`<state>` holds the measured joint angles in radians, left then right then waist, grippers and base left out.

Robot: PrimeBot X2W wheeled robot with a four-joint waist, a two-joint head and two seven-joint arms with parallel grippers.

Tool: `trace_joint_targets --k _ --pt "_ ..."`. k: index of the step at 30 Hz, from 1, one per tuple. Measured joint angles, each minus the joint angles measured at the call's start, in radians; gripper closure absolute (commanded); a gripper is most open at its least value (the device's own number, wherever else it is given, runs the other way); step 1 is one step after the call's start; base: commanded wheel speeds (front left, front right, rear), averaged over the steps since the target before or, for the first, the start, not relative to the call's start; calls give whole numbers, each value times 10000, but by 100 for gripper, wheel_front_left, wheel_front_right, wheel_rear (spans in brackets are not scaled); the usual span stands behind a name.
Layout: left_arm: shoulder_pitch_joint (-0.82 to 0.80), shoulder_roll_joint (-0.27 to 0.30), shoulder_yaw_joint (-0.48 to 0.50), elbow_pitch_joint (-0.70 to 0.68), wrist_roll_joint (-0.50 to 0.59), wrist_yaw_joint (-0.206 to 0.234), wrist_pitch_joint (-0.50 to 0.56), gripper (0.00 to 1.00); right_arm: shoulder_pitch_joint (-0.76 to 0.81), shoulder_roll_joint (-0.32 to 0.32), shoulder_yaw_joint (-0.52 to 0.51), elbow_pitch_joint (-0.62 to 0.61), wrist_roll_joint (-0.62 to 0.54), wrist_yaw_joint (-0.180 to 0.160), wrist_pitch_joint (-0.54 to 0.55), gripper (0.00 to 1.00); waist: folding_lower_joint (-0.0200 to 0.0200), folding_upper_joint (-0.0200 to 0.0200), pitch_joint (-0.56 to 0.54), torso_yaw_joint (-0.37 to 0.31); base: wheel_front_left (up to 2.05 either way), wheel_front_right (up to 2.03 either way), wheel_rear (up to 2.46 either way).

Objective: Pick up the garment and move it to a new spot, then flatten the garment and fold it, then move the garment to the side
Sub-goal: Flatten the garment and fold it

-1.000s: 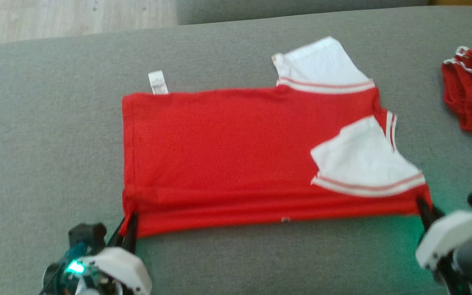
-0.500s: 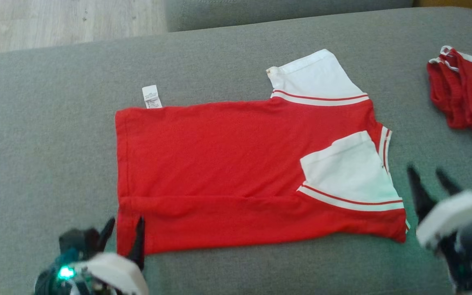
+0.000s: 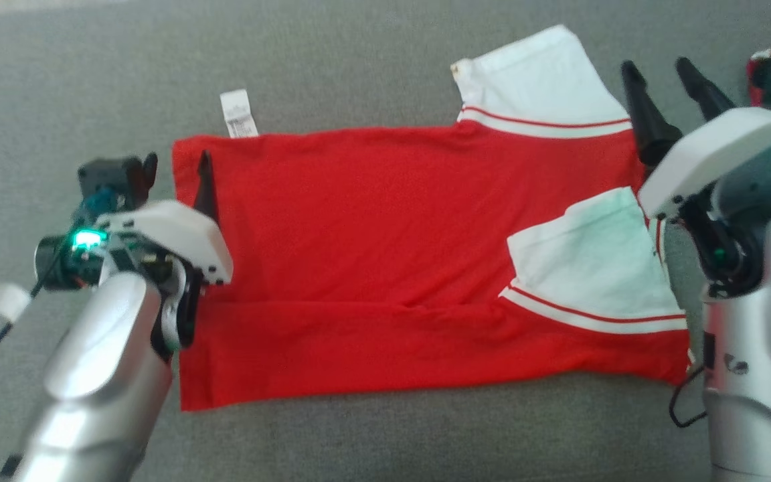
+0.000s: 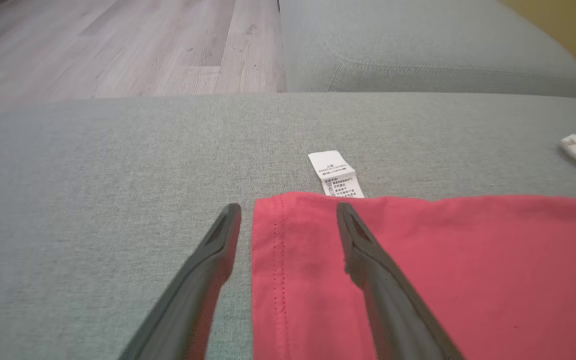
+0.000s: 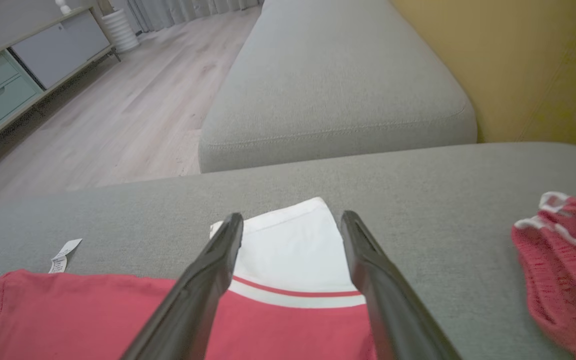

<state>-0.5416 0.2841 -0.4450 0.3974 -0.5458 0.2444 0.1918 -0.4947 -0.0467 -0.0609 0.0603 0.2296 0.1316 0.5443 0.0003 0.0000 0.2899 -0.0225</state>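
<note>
The red shirt (image 3: 372, 268) lies flat on the sofa (image 3: 359, 60). The left gripper (image 3: 178, 164), fingers spread, is over the shirt's far left corner. The right gripper (image 3: 656, 67), spread too, is by its far sleeve (image 3: 533, 80).

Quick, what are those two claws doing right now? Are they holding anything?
Left gripper: open, empty, fingers either side of the shirt edge near its corner.
Right gripper: open, empty, by the white sleeve.
</note>
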Motion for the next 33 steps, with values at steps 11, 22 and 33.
trace_joint_targets --k 11,22,33 --pt "-1571 -523 190 2435 -293 -600 -293 0 -190 -8 232 514 196 0 -355 0 -1 0 1050 -221 0 0 0" --pt "-1963 -780 261 2980 -460 -984 -836 100 -829 -17 73 809 182 0 -240 0 -3 0 1361 -52 0 0 0" --pt "-2337 -1185 -174 2499 -414 -1755 -1751 100 -4383 -1103 -395 4288 -46 0 729 0 -2 0 2162 816 0 0 0"
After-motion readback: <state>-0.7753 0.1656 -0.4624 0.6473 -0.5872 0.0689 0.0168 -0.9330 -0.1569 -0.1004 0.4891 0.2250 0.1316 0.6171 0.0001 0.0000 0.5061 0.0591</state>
